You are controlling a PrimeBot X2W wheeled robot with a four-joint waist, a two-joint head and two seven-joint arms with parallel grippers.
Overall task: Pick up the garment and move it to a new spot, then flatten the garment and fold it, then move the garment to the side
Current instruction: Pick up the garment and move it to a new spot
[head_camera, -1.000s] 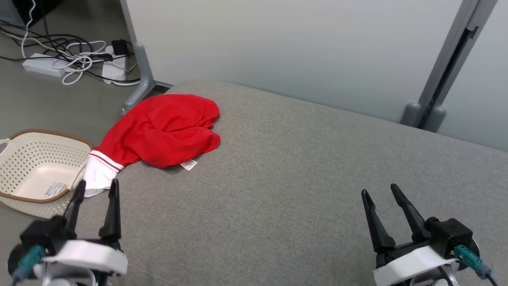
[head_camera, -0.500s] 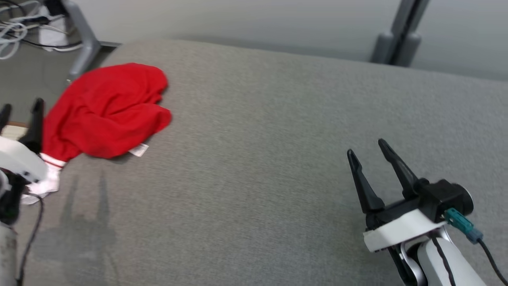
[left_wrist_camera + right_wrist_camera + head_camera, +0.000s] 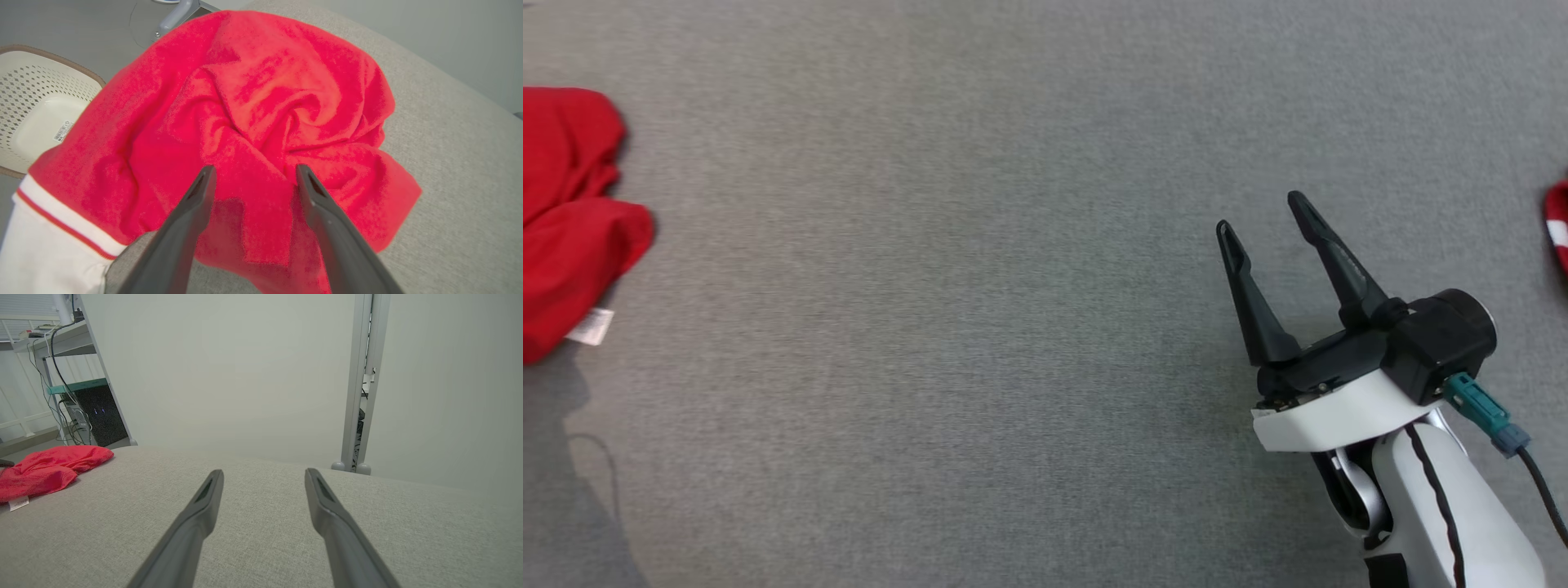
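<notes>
As the head camera has swung down and to the right over the last second, its whole picture has slid. The garment (image 3: 572, 220) now sits at that view's left edge without itself having moved on the grey cushion (image 3: 947, 343). What has really changed is the left gripper (image 3: 255, 168). From a spot short of the garment's white cuff (image 3: 45, 249), it has come forward and now hangs right above the garment's crumpled red middle. Its two fingers are spread wide with nothing between them. Whether the tips already touch the cloth I cannot tell. The right gripper (image 3: 1260, 214) stays well away from the garment, off to its right, fingers likewise spread and empty over bare cushion. A perforated basket (image 3: 49, 53) stands just beyond the garment's left side, off the cushion. I judge this to be the approach of the first step: the pickup is lined up but not yet made. The next move calls for a descent into the bunched folds and a closing pinch.
</notes>
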